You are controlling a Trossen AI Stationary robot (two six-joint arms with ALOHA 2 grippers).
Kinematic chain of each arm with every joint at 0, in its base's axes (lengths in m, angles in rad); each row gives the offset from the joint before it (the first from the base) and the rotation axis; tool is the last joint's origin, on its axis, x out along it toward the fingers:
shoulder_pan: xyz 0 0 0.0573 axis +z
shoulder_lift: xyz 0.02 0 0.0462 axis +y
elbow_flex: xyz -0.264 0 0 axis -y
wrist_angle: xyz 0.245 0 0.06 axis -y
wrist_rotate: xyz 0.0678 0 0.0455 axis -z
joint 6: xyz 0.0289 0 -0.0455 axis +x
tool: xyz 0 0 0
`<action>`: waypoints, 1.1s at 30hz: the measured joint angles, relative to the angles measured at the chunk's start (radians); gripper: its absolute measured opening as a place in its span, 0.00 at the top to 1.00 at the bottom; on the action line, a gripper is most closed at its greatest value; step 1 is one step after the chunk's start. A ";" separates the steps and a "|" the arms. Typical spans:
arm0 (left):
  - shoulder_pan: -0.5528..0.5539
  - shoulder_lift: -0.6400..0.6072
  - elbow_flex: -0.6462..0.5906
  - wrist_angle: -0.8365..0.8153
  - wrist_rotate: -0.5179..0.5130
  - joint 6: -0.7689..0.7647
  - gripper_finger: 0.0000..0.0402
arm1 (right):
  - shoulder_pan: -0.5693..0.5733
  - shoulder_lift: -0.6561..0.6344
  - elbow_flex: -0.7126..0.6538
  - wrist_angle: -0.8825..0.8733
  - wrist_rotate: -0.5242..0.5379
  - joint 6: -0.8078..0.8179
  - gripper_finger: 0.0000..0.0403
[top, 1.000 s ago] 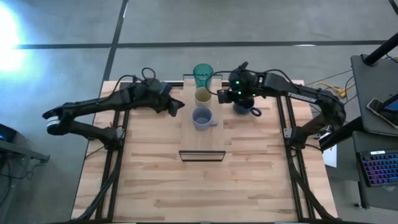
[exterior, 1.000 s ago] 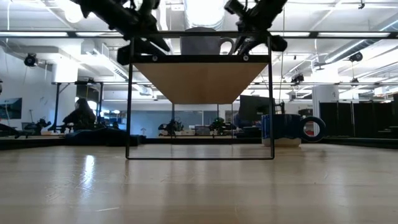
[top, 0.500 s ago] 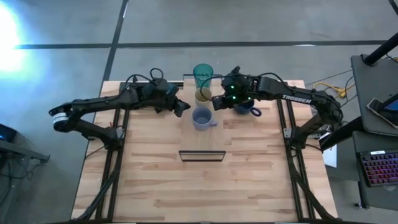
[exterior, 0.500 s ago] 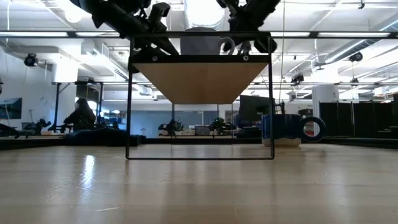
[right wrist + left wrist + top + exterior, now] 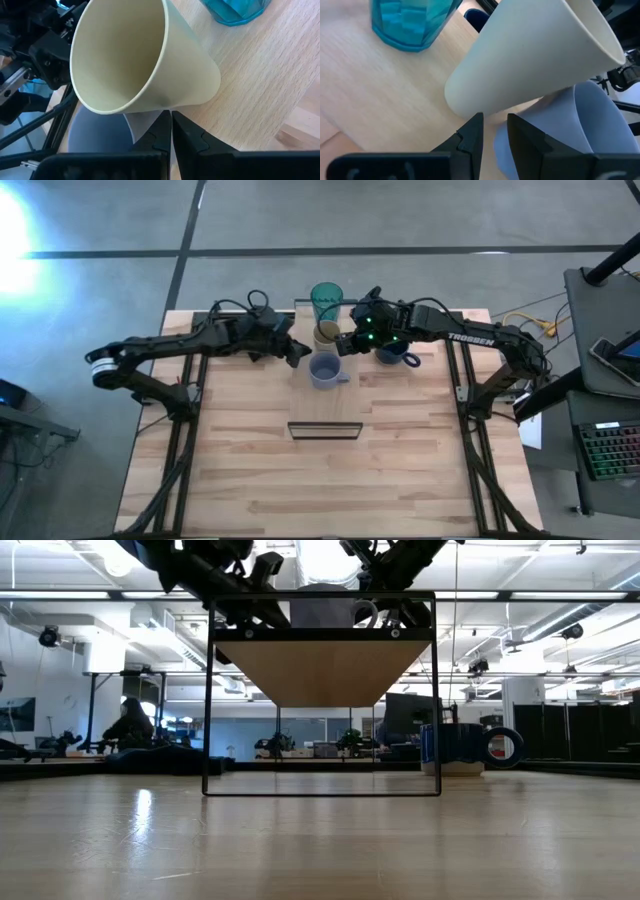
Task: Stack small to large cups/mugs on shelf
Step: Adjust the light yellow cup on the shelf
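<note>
On shelf [image 5: 325, 395], cream-yellow cup [image 5: 326, 333] stands upright, mouth up.

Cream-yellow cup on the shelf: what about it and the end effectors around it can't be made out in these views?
- High view: the cream-yellow cup is mostly in view, the right end effector at its right edge; contact cannot be told.
- Low view: the shelf edge and the pale blue-grey mug hide the cup entirely.
- Left wrist view: the cup's base meets the frame behind the left end effector; a gap shows between its fingers, touch unclear.
- Right wrist view: the cup's far side is hidden.
</note>
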 joint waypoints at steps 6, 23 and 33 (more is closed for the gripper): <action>0.000 0.023 0.000 0.049 0.008 0.000 0.82 | 0.000 0.000 0.000 0.000 0.000 0.000 0.98; 0.001 0.051 0.000 0.065 -0.003 0.006 0.82 | -0.003 0.001 -0.014 0.004 0.011 -0.004 0.98; 0.007 0.051 0.000 0.112 -0.007 0.006 0.82 | -0.003 0.001 -0.014 0.051 0.010 -0.004 0.98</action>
